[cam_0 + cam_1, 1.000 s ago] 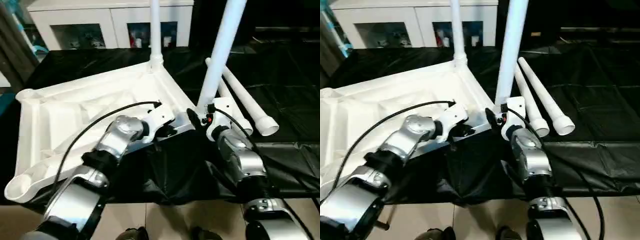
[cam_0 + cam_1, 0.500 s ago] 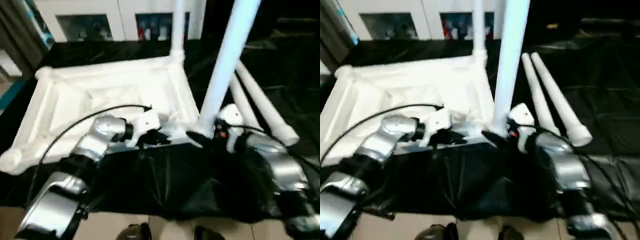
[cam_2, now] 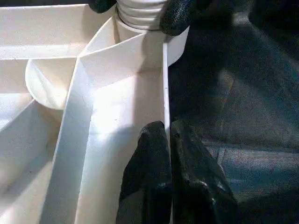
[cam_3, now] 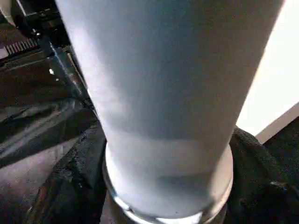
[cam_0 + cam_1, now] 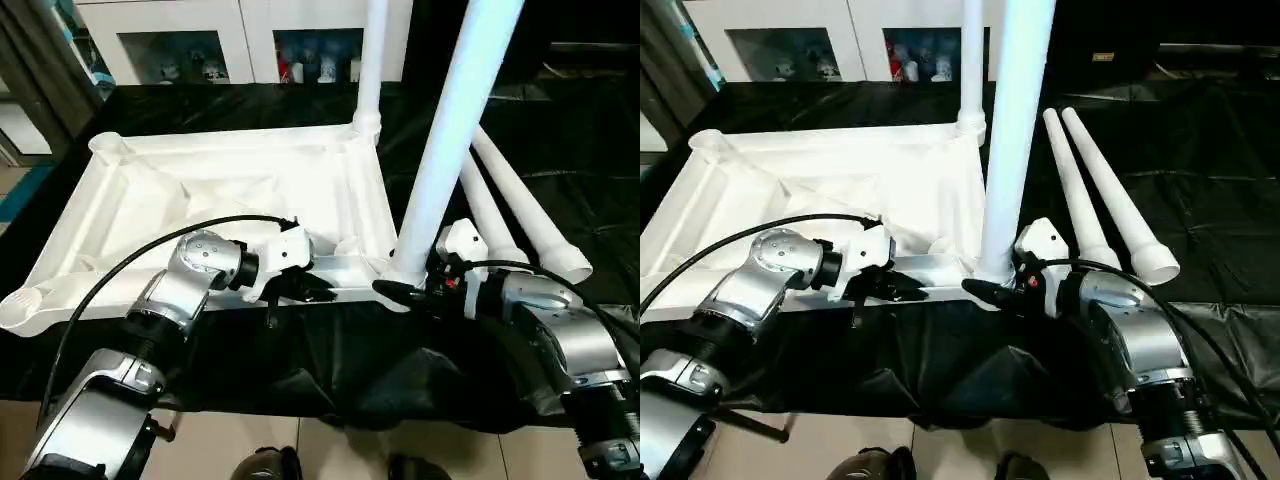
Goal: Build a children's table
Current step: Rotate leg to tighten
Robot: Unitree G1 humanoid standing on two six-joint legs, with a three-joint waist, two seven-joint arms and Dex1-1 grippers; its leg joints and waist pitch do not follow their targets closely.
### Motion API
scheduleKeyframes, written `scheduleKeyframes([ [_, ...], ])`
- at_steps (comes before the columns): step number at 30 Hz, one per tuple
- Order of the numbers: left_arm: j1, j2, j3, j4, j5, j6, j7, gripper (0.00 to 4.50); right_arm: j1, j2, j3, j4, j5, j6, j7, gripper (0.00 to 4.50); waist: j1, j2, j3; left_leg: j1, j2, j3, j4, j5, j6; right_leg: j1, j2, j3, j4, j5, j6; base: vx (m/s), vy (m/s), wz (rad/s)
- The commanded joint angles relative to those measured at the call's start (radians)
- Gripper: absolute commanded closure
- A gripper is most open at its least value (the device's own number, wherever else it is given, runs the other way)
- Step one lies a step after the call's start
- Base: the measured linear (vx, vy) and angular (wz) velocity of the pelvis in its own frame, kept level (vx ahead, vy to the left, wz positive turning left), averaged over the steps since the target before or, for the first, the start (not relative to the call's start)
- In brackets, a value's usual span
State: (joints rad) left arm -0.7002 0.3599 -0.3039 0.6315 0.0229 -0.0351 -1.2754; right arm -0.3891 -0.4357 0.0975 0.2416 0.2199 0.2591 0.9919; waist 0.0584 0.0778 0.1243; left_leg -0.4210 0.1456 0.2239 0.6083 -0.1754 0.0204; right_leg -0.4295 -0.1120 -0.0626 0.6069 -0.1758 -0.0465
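- Black-draped table (image 5: 560, 120): glossy, creased cloth, front hem sagging at the near edge. It carries everything.
- Children's table top (image 5: 200, 200): upside down on the left half of the table, white moulded plastic, ribbed underside up, a round socket at each corner. Hard, smooth and light by my guess, so it will slide on that cloth if pushed.
- Leg in hand (image 5: 450, 130): fat white tube, standing nearly upright in the top's near right corner socket, ringed collar at its foot.
- Far leg (image 5: 370, 60): already upright in the far right corner socket.
- Two spare legs (image 5: 1110, 190): lying side by side on the cloth right of the top, flared ends toward the near edge.
- Right pincer (image 5: 995, 290): black fingers (image 4: 70, 196) either side of the leg's base at the socket. I can't tell whether they are clamped or just around it.
- Left pincer (image 3: 169, 154): closed narrow on the top's thin near edge wall, just left of that socket, bracing the top.
- Step as I read it: seating leg two of four.
- Next: I'd push or twist the leg straight down the socket axis, keep the left brace on, check the collar sits flush, then fetch a spare leg.
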Motion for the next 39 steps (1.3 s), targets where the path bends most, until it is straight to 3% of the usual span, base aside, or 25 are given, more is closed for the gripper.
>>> scheduleKeyframes([
  [1, 0.011, 0.009, -0.015, -0.015, -0.007, -0.006, -0.033, 4.5, 0.005, -0.004, 0.002, -0.019, 0.011, 0.009, 0.01, 1.66, 0.002, -0.015, -0.095, 0.04, 0.085, -0.048, -0.078, -0.184, 0.087, 0.055, -0.058, 0.043, -0.064, -0.149, -0.223, 0.0, 0.0, 0.0],
  [4, 0.011, 0.008, -0.017, -0.012, -0.004, -0.005, -0.028, 4.5, 0.014, -0.004, 0.008, -0.019, 0.005, 0.011, 0.014, 1.67, 0.003, -0.017, -0.099, 0.036, 0.084, -0.048, -0.072, -0.14, 0.111, 0.059, -0.058, 0.041, -0.058, -0.098, -0.233, 0.0, 0.0, 0.0],
  [5, 0.004, -0.006, -0.009, 0.008, 0.018, 0.01, 0.045, 4.5, 0.022, 0.025, 0.001, 0.001, -0.012, 0.026, -0.056, 1.69, 0.003, -0.016, -0.1, 0.036, 0.084, -0.048, -0.07, -0.129, 0.122, 0.058, -0.058, 0.04, -0.057, -0.088, -0.236, 0.0, 0.0, 0.0],
  [8, -0.012, -0.03, 0.005, 0.035, 0.034, 0.054, 0.123, 4.5, 0.012, 0.062, -0.012, 0.051, -0.048, 0.011, -0.165, 1.69, -0.002, -0.019, -0.096, 0.036, 0.082, -0.047, -0.072, -0.15, 0.115, 0.054, -0.057, 0.04, -0.063, -0.13, -0.231, 0.0, 0.0, 0.0],
  [10, -0.037, -0.085, 0.019, 0.066, 0.043, 0.086, 0.219, 4.5, -0.036, 0.164, -0.085, 0.18, -0.077, 0.032, -0.432, 1.7, -0.01, -0.02, -0.087, 0.04, 0.079, -0.049, -0.079, -0.218, 0.069, 0.047, -0.058, 0.041, -0.078, -0.26, -0.21, 0.0, 0.0, 0.0],
  [12, -0.049, -0.111, 0.014, 0.078, 0.056, 0.099, 0.26, 4.5, -0.059, 0.214, -0.124, 0.232, -0.07, 0.047, -0.542, 1.7, -0.025, -0.02, -0.084, 0.047, 0.078, -0.06, -0.089, -0.312, 0.002, 0.046, -0.057, 0.037, -0.088, -0.393, -0.168, 0.0, 0.0, 0.0],
  [15, -0.075, -0.162, 0.017, 0.106, 0.068, 0.135, 0.341, 4.5, -0.092, 0.279, -0.151, 0.289, -0.061, 0.045, -0.647, 1.7, -0.031, -0.017, -0.078, 0.057, 0.082, -0.058, -0.099, -0.369, -0.015, 0.043, -0.054, 0.039, -0.095, -0.379, -0.16, 0.0, 0.0, 0.0],
  [16, -0.085, -0.181, 0.02, 0.116, 0.071, 0.15, 0.372, 4.5, -0.103, 0.301, -0.159, 0.307, -0.056, 0.044, -0.679, 1.7, -0.037, -0.019, -0.072, 0.061, 0.08, -0.059, -0.104, -0.416, -0.03, 0.042, -0.053, 0.036, -0.101, -0.417, -0.152, 0.0, 0.0, 0.0],
  [19, -0.118, -0.245, 0.026, 0.147, 0.079, 0.182, 0.466, 4.5, -0.145, 0.382, -0.129, 0.355, -0.074, -0.001, -0.699, 1.7, -0.038, -0.02, -0.073, 0.07, 0.079, -0.065, -0.106, -0.454, -0.053, 0.041, -0.059, 0.037, -0.112, -0.449, -0.131, 0.0, 0.0, 0.0],
  [20, -0.12, -0.249, 0.026, 0.149, 0.08, 0.183, 0.471, 4.5, -0.149, 0.388, -0.125, 0.358, -0.076, -0.006, -0.696, 1.7, -0.038, -0.019, -0.074, 0.07, 0.079, -0.064, -0.107, -0.452, -0.052, 0.042, -0.058, 0.036, -0.111, -0.439, -0.129, 0.0, 0.0, 0.0],
  [22, -0.124, -0.26, 0.025, 0.155, 0.082, 0.177, 0.476, 4.5, -0.158, 0.403, -0.104, 0.359, -0.085, -0.032, -0.679, 1.14, -0.038, -0.02, -0.072, 0.068, 0.08, -0.065, -0.112, -0.455, -0.045, 0.044, -0.057, 0.035, -0.113, -0.407, -0.126, 0.0, 0.0, 0.0],
  [26, -0.109, -0.24, 0.012, 0.143, 0.082, 0.149, 0.427, 4.5, -0.18, 0.392, -0.088, 0.35, -0.089, -0.06, -0.643, 0.66, -0.041, -0.015, -0.072, 0.064, 0.08, -0.066, -0.117, -0.469, -0.042, 0.046, -0.055, 0.036, -0.11, -0.375, -0.128, 0.0, 0.0, 0.0],
  [30, -0.079, -0.199, 0.002, 0.106, 0.066, 0.112, 0.335, 4.5, -0.176, 0.342, -0.077, 0.315, -0.097, -0.079, -0.558, 0.57, -0.042, -0.018, -0.075, 0.061, 0.079, -0.061, -0.115, -0.433, -0.023, 0.05, -0.058, 0.039, -0.105, -0.304, -0.159, 0.0, 0.0, 0.0],
  [31, -0.077, -0.196, 0.001, 0.104, 0.065, 0.111, 0.328, 4.5, -0.175, 0.336, -0.076, 0.311, -0.097, -0.081, -0.547, 0.57, -0.043, -0.018, -0.077, 0.055, 0.081, -0.061, -0.114, -0.402, -0.011, 0.056, -0.06, 0.041, -0.1, -0.268, -0.171, 0.0, 0.0, 0.0],
  [36, -0.042, -0.123, -0.012, 0.072, 0.051, 0.051, 0.194, 4.5, -0.128, 0.217, -0.044, 0.221, -0.081, -0.102, -0.349, 0.57, -0.037, -0.019, -0.084, 0.058, 0.083, -0.047, -0.102, -0.302, 0.051, 0.056, -0.058, 0.043, -0.094, -0.191, -0.209, 0.022, -0.012, 0.03],
  [39, -0.03, -0.091, -0.014, 0.067, 0.04, 0.017, 0.137, 4.5, -0.104, 0.161, -0.031, 0.176, -0.074, -0.093, -0.269, 0.57, -0.021, -0.021, -0.096, 0.048, 0.082, -0.043, -0.088, -0.144, 0.117, 0.065, -0.055, 0.04, -0.068, -0.018, -0.24, 0.057, -0.035, 0.03],
])
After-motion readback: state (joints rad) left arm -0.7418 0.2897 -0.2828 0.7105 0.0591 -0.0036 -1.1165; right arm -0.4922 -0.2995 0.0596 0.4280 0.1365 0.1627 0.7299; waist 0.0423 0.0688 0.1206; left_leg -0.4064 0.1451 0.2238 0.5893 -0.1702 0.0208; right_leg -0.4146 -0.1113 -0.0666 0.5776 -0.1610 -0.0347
